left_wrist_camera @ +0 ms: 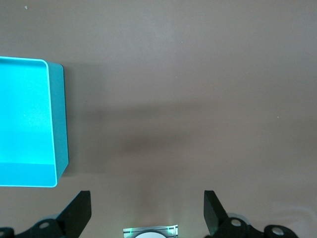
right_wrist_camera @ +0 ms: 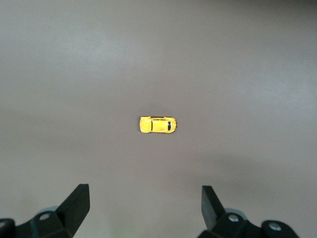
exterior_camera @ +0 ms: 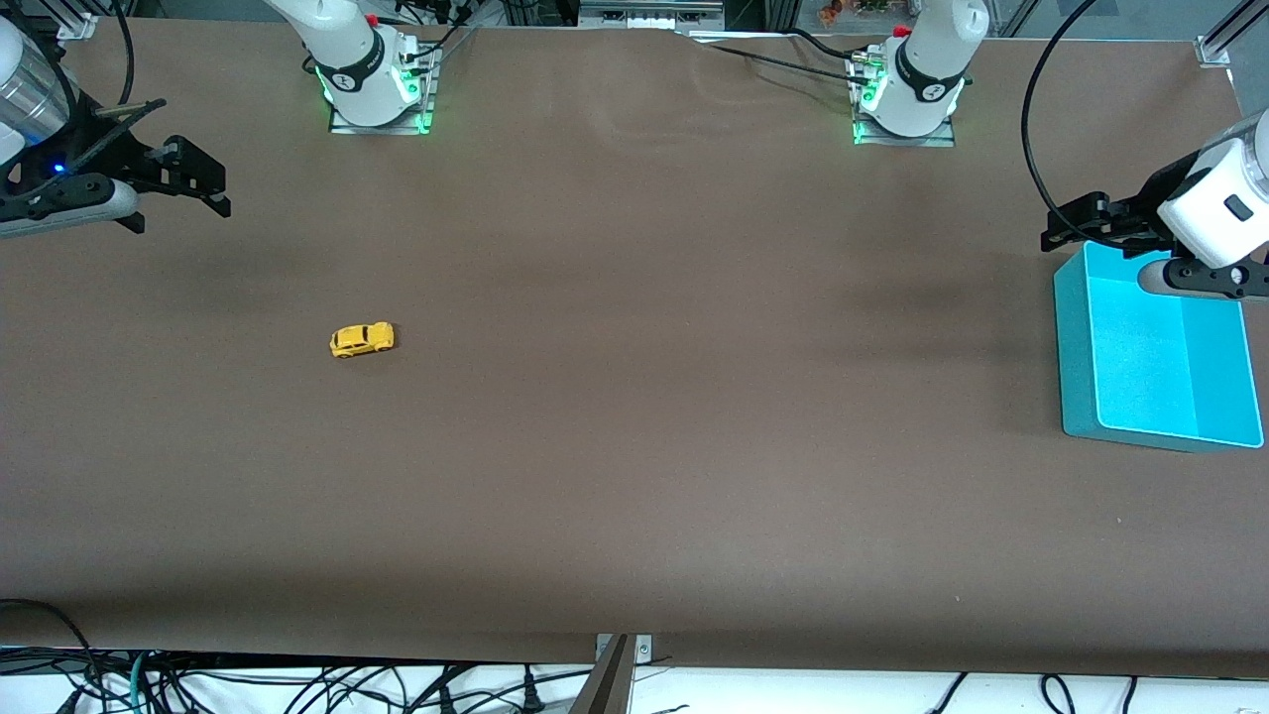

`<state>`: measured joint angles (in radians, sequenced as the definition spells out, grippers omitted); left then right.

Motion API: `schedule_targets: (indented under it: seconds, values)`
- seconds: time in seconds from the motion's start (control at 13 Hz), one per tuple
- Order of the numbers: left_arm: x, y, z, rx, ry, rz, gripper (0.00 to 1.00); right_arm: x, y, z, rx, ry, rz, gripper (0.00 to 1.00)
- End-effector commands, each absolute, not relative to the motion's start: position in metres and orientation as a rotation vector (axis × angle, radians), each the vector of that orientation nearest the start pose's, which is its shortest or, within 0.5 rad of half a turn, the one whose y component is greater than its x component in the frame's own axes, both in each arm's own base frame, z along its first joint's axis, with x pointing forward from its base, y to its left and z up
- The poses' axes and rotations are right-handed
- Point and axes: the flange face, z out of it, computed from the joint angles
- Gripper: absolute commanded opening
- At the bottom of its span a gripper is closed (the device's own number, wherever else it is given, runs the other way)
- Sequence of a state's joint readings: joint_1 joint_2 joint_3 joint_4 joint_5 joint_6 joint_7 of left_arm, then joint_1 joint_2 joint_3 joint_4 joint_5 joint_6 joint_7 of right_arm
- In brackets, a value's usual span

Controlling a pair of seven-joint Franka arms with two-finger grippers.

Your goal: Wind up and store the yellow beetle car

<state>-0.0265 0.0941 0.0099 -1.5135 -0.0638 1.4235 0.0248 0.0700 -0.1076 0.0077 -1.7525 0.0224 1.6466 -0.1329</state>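
On the tabletop (exterior_camera: 634,446), toward the right arm's end, the car (exterior_camera: 362,339) rests alone on its wheels, well apart from the bin (exterior_camera: 1076,337) at the left arm's end. Both arms are up and clear: the right end effector (exterior_camera: 203,188) hangs with fingers spread wide roughly over the car at its own end, and the left end effector (exterior_camera: 1076,226) hangs, fingers likewise apart and empty, over the bin's edge. Nothing of the task looks begun. The chief risk is the car's size: it is far smaller than the fingers, so a descent slightly off centre could nudge it rather than catch it, and on wheels it would roll away. Closing along its length instead of across its sides could squirt it out. Winding probably means dragging it backward under pressure; too little and the wheels skid, too much and it tips. Released wound, it may run off before storing.
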Motion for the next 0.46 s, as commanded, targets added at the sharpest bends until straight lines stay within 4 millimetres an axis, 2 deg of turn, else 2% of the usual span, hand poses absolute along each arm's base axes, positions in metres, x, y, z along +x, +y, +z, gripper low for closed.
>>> schedule_targets:
  seconds: [0.0, 0.38]
  values:
    - [0.5686, -0.0142, 0.5941, -3.175, 0.105, 0.268, 1.0, 0.5249, 0.0449, 0.609, -3.12, -0.294, 0.012, 1.0]
    - [0.5686, -0.0142, 0.5941, -3.175, 0.105, 0.268, 1.0, 0.5231, 0.0426, 0.6105, -3.124, -0.295, 0.002, 1.0]
